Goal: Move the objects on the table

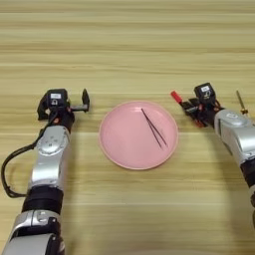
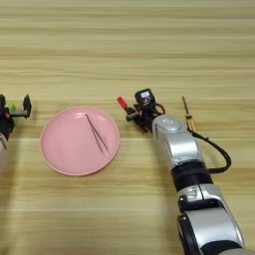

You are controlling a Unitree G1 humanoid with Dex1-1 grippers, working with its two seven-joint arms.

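- Two small things matter here: the black tweezers [image 1: 153, 128] lie inside the pink plate [image 1: 115, 145], slanting from far left to near right, and the red marker [image 1: 182, 102] sits in the right gripper [image 1: 191, 108] just off the plate's right rim
- The right gripper is opening, loose at the marker, whose red tip pokes out to the far left toward the plate; a closed hold would suit carrying it over the rim, I judge, since the tweezers are already in there
- The left gripper [image 1: 83, 101] hovers above the tabletop [image 1: 127, 45] left of the plate, fingers spread with nothing between them, apart from the rim; it looks idle
- A thin brown stick with a yellow band [image 2: 187, 114] lies to the right of the right arm, clear of the gripper
- Open room: the whole far half of the tabletop is bare planks, and the plate has free pink surface to the left of the tweezers, so the marker could be set down without touching them
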